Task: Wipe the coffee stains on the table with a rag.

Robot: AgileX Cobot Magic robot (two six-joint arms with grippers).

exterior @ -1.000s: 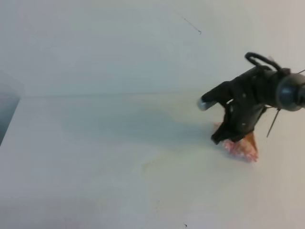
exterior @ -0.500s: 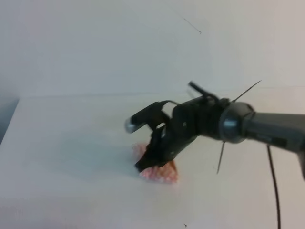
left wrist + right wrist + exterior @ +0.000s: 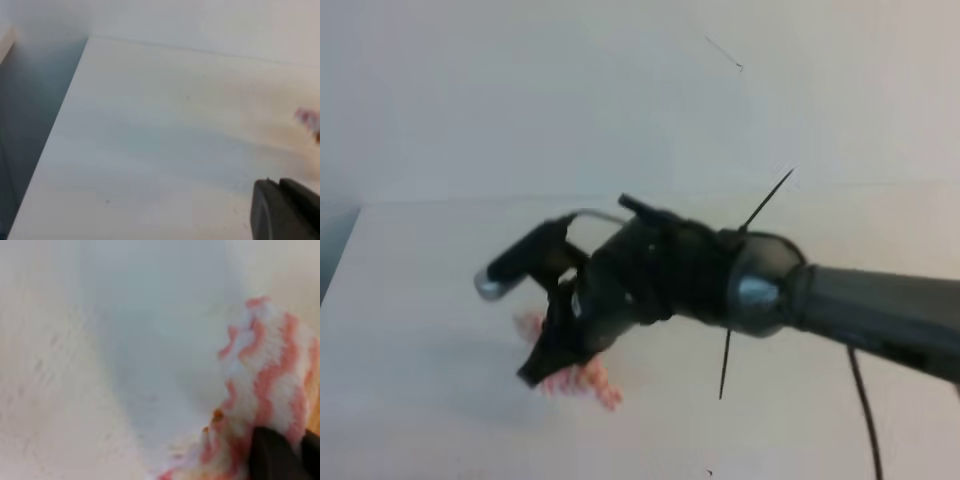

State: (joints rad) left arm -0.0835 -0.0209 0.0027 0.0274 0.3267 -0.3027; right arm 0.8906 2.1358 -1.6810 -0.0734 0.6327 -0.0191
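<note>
From the exterior high view the right gripper (image 3: 535, 372) presses the rag (image 3: 582, 378) onto the table (image 3: 420, 300) left of centre. The left wrist view shows only a pink corner at far right. The right wrist view shows dark fingertips (image 3: 272, 455) nearly closed, pinching the striped cloth.

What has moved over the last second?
The right hand has swept leftward across the table, dragging the rag with it from the right side to left of centre. Its grip on the rag is unchanged; nothing was released.
</note>
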